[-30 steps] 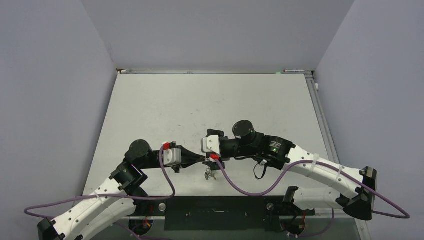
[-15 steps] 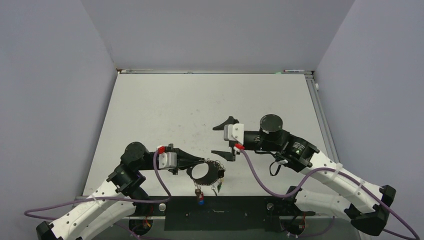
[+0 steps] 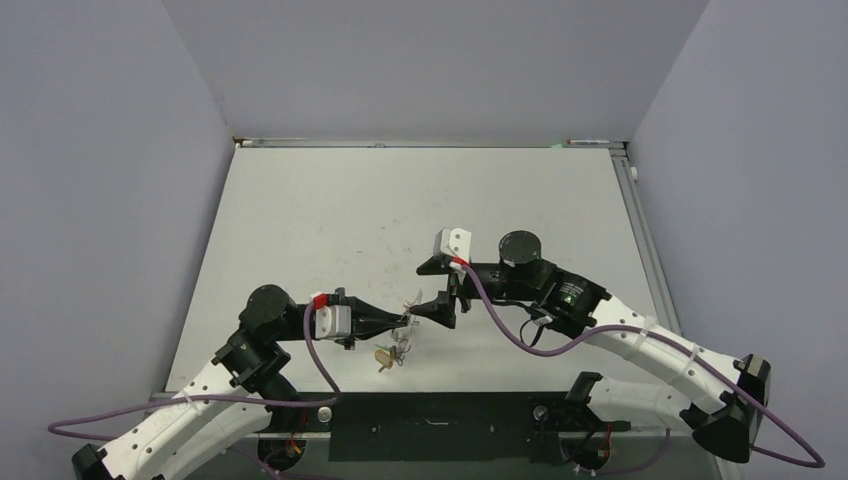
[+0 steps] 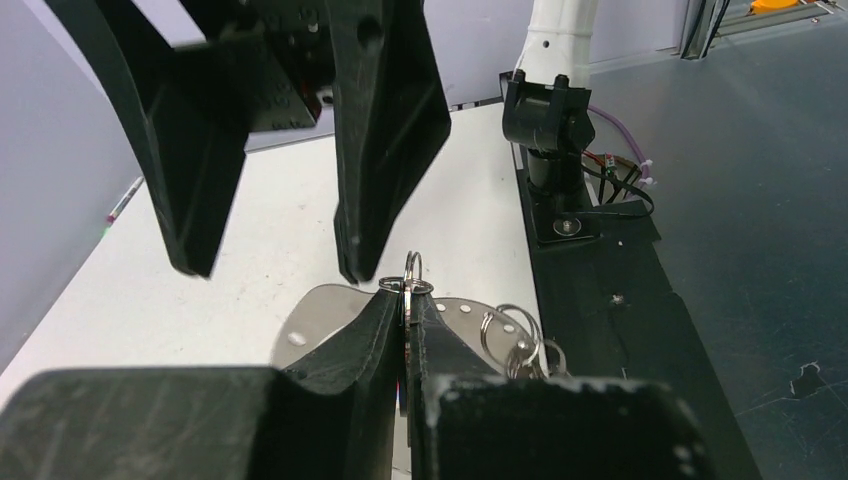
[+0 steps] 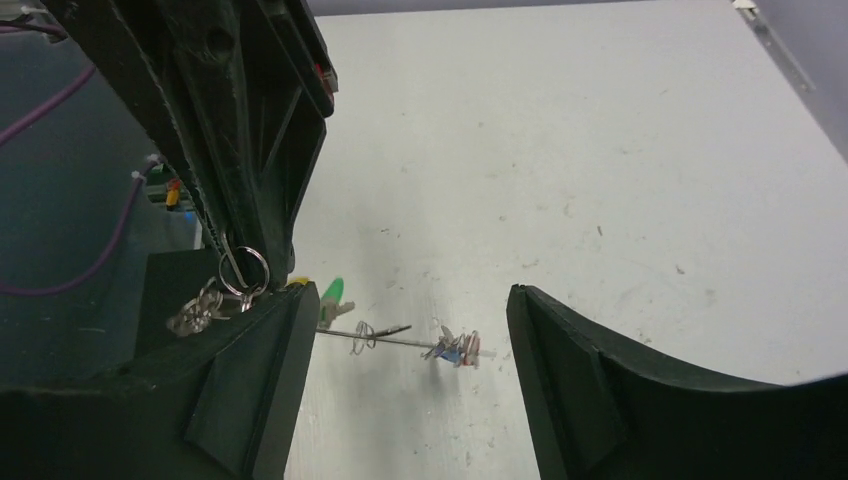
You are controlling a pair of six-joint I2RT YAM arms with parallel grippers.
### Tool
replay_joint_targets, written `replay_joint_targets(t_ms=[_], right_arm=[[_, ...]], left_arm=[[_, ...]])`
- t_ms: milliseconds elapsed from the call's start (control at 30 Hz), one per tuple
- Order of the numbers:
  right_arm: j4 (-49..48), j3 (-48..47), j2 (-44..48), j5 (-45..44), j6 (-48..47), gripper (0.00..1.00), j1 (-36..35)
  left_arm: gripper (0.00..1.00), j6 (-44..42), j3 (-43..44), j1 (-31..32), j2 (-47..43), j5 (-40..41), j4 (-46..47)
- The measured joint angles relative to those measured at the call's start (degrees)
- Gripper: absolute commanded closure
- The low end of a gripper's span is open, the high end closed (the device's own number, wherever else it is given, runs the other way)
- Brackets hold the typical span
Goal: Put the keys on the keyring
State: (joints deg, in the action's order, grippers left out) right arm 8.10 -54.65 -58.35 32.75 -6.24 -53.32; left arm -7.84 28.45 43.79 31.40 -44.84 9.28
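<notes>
My left gripper (image 3: 402, 322) is shut on the rim of the keyring (image 3: 404, 337), a flat grey hoop that stands edge-on in the top view. In the left wrist view the gripper (image 4: 405, 295) pinches the hoop (image 4: 300, 325), with small rings at its tips. Keys (image 3: 385, 357) hang below the hoop, and their rings (image 4: 520, 335) bunch at the right. My right gripper (image 3: 437, 287) is open and empty, just right of the left fingertips. In the right wrist view (image 5: 408, 300) the hoop (image 5: 400, 340) shows as a thin line between the fingers, with a green-tagged key (image 5: 335, 293) and blue and red tags (image 5: 455, 350).
The black base plate (image 3: 430, 425) runs along the table's near edge, close under the hanging keys. Purple cables (image 3: 500, 335) loop from both wrists. The white table (image 3: 400, 210) stretches away behind the grippers, with grey walls on three sides.
The hoop has turned from face-up to edge-on in the top view. My right gripper, open, has moved left, close to the left fingertips. The left arm has barely shifted.
</notes>
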Motion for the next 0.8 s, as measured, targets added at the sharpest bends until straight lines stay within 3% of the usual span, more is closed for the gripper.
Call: replay_joint_targets(t_ms=[200, 567, 800], right_arm=[[2.95, -1.07, -3.76, 2.99, -1.70, 0.34, 0.04], [12.66, -15.26, -5.11, 12.68, -8.74, 0.33, 4.00], [12.39, -12.39, -7.04, 17.46, -3.02, 0.32, 4.50]], left_arm=[[1.00, -0.11, 0.00, 0.00, -0.37, -0.11, 0.17], [1.00, -0.11, 0.00, 0.00, -0.83, -1.53, 0.37], [1.00, -0.11, 0.00, 0.00, -1.01, -1.53, 0.39]])
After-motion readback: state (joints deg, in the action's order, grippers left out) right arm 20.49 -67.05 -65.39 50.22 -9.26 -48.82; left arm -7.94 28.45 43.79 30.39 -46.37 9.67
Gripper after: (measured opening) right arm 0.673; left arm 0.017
